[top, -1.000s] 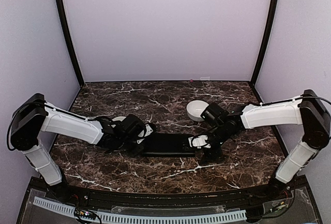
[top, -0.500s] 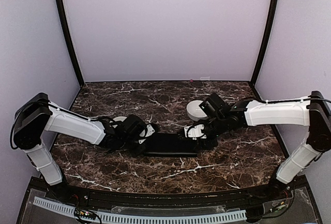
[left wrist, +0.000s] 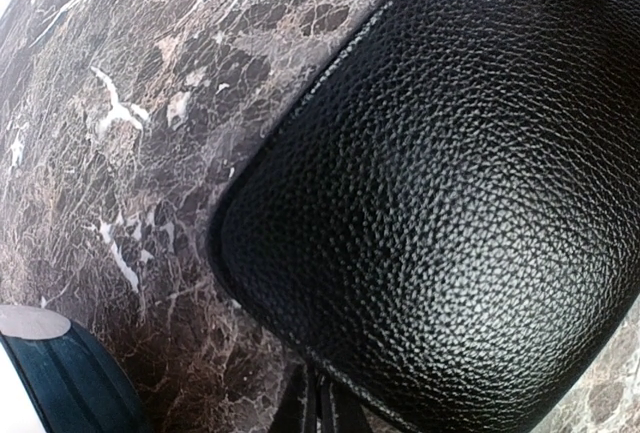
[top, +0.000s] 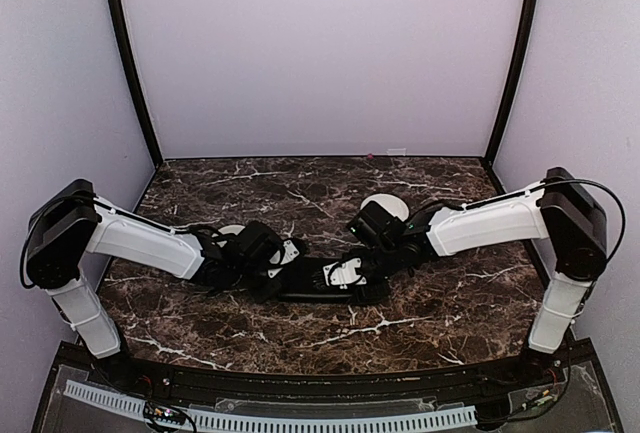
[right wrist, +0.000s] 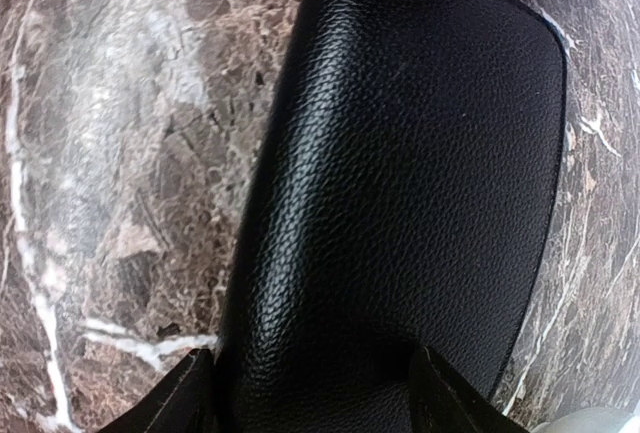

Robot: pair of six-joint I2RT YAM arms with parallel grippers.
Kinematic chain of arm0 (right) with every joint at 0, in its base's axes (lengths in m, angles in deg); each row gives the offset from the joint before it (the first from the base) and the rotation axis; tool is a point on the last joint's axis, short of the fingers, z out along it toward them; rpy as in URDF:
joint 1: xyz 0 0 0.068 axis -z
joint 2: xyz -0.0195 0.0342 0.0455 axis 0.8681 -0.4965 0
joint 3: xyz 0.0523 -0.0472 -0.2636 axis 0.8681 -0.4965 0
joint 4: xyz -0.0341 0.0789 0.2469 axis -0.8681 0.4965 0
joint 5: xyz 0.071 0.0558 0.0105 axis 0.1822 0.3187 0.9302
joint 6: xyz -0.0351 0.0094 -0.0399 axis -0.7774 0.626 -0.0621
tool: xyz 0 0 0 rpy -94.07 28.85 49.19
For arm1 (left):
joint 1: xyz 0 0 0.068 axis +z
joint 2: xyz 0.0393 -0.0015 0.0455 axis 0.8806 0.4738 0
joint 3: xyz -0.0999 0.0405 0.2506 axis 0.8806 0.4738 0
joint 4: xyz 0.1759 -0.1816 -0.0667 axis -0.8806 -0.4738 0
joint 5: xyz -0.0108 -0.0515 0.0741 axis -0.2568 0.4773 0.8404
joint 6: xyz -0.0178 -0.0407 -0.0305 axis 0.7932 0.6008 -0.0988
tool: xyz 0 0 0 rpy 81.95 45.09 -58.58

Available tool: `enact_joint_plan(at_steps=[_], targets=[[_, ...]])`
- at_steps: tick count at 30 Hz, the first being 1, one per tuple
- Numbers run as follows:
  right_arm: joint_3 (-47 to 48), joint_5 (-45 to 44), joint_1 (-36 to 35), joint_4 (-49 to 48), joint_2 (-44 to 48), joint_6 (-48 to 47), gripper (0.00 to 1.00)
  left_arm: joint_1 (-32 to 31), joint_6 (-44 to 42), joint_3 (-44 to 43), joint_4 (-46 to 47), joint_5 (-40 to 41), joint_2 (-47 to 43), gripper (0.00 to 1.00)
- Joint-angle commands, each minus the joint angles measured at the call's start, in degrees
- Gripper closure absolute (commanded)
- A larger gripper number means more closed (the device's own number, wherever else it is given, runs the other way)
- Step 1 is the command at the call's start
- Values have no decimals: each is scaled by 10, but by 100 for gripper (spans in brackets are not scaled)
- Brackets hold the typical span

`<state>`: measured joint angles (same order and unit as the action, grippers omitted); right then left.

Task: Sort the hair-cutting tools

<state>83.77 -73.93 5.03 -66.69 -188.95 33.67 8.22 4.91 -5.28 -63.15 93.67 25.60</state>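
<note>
No hair-cutting tools show; I judge they lie inside the shut black case [top: 310, 285] at the middle of the table [top: 250, 188]. Such slim metal pieces should be light, stiff and slippery, best pinched across the middle. The right gripper [right wrist: 312, 398] hangs over the case's right half, fingers [right wrist: 180, 398] spread wide. The left gripper [top: 272, 267] sits at its left end; it is shut.

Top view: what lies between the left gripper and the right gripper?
Only the flat black case lies between the left gripper and the right gripper, as the top view shows.
</note>
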Motion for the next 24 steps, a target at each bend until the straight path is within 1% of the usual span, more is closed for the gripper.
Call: enact_joint_plan(at_steps=[1, 5, 8, 11, 16, 20, 22, 23, 24], targets=[[0, -21, -5, -20, -41, 23, 36, -1, 19, 3, 6, -25, -15, 100], [-9, -25, -1, -22, -47, 38, 41, -1, 61, 19, -39, -55, -43, 100], [-14, -26, 6, -26, -45, 48, 43, -2, 99, 47, -65, -92, -69, 100], [-14, -23, 15, -28, -44, 54, 45, -4, 137, 82, -65, -144, -95, 100], [-10, -17, 23, -26, -46, 61, 45, -34, 161, 102, -62, -183, -112, 100], [-8, -13, 23, -25, -48, 63, 45, -61, 164, 87, -75, -182, -89, 100], [-7, -10, 23, -22, -46, 63, 45, -66, 169, 76, -84, -169, -77, 100], [-7, -6, 23, -19, -44, 64, 45, -66, 175, 71, -90, -158, -74, 98], [-6, -2, 23, -15, -39, 64, 44, -66, 181, 66, -97, -146, -75, 94]])
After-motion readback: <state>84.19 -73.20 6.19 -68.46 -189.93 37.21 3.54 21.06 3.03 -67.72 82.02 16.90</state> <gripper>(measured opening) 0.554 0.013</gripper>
